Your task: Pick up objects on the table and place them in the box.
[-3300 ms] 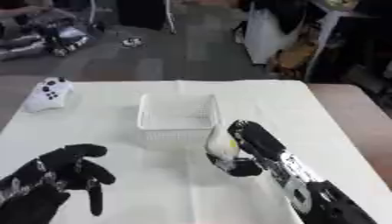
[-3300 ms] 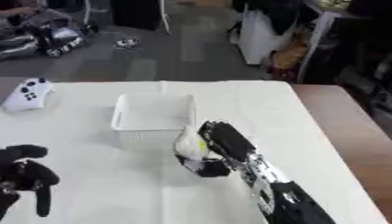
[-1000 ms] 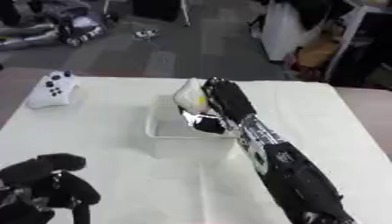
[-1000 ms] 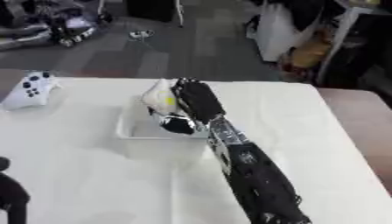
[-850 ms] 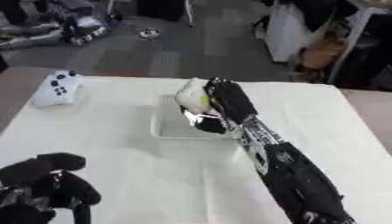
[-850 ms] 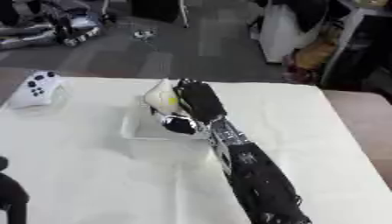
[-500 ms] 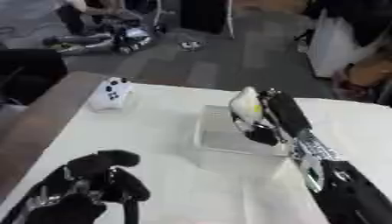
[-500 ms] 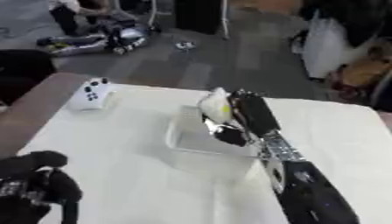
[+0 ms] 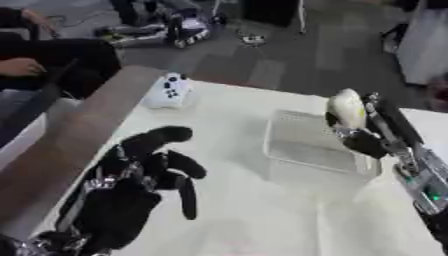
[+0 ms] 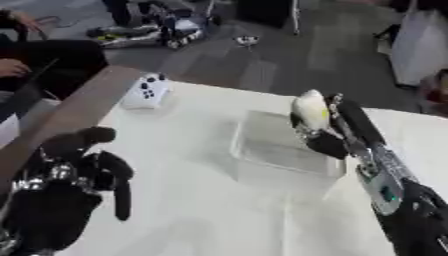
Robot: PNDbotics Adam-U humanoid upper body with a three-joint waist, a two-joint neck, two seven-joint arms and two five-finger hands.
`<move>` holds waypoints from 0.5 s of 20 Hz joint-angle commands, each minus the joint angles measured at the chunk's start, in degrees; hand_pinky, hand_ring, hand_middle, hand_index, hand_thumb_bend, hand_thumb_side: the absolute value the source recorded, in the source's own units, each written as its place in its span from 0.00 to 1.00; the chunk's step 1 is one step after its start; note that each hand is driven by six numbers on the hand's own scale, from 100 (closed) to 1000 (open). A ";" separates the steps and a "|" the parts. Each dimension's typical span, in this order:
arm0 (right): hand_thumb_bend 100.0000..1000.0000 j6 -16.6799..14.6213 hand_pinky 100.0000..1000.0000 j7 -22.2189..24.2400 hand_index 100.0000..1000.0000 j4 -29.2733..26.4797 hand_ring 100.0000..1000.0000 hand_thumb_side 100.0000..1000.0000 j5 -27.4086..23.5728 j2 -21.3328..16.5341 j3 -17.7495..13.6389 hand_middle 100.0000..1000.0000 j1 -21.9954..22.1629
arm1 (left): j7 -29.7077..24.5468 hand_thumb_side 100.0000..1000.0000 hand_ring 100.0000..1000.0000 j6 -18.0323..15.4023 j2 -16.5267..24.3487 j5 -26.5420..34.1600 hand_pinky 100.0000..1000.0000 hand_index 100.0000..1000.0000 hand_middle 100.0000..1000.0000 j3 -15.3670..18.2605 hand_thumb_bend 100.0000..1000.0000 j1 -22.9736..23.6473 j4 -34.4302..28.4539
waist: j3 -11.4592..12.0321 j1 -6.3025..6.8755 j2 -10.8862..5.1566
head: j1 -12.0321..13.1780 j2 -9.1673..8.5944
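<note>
- A pale, rounded object (image 9: pixel 346 111) with a yellowish patch is held in the right hand (image 9: pixel 366 131), with the fingers curled round it.
- The object is carried above the far right edge of the box (image 9: pixel 308 145); contact with the box rim cannot be told.
- The box, a white rectangular mesh basket, is set on the white table (image 9: pixel 236 210), right of the table's middle.
- The inside of the box is blurred, and what lies in it cannot be made out.
- A white game controller (image 9: pixel 169 90) is seen near the table's far left edge, well apart from the box.
- The left hand (image 9: pixel 133 185) is seen low at the left over the table, its fingers bent downward and nothing held.
</note>
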 commanded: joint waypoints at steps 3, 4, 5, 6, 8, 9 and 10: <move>0.17 -0.71 0.00 0.85 0.28 -0.18 0.00 0.77 -2.59 -2.79 -0.84 0.00 -0.18 | 0.47 0.86 0.71 0.12 1.15 -0.13 0.36 0.88 0.85 0.38 0.49 -0.35 -1.05 | -0.15 0.44 -1.47 | -0.11 0.24; 0.17 -0.69 0.00 0.82 0.28 -0.06 0.00 0.77 -3.15 -2.91 -0.94 0.00 -0.01 | 0.45 0.86 0.71 0.09 1.16 -0.20 0.36 0.88 0.85 0.38 0.49 -0.28 -1.05 | -0.22 0.50 -1.45 | -0.30 0.34; 0.17 -0.65 0.00 0.80 0.28 0.04 0.00 0.77 -3.62 -3.02 -0.99 0.00 0.09 | 0.42 0.87 0.71 0.07 1.18 -0.30 0.35 0.88 0.85 0.37 0.49 -0.18 -1.05 | -0.32 0.56 -1.44 | -0.48 0.43; 0.17 -0.59 0.00 0.78 0.28 0.10 0.00 0.77 -3.92 -3.11 -1.00 0.00 0.11 | 0.37 0.87 0.71 0.08 1.21 -0.42 0.35 0.88 0.85 0.34 0.48 -0.06 -1.05 | -0.41 0.61 -1.42 | -0.65 0.50; 0.17 -0.53 0.00 0.75 0.28 0.12 0.00 0.77 -4.06 -3.16 -0.97 0.00 0.07 | 0.31 0.87 0.71 0.13 1.23 -0.67 0.35 0.88 0.85 0.27 0.48 0.15 -1.05 | -0.56 0.72 -1.39 | -1.20 0.66; 0.17 -0.51 0.00 0.74 0.28 0.10 0.00 0.78 -3.97 -3.15 -0.93 0.00 0.03 | 0.29 0.88 0.71 0.14 1.22 -0.75 0.35 0.88 0.85 0.23 0.48 0.21 -1.05 | -0.61 0.77 -1.36 | -1.61 0.74; 0.17 -0.47 0.00 0.69 0.28 0.04 0.00 0.78 -3.64 -3.10 -0.88 0.00 -0.04 | 0.25 0.88 0.71 0.15 1.20 -0.84 0.35 0.88 0.85 0.18 0.48 0.28 -1.05 | -0.66 0.84 -1.32 | -2.05 0.83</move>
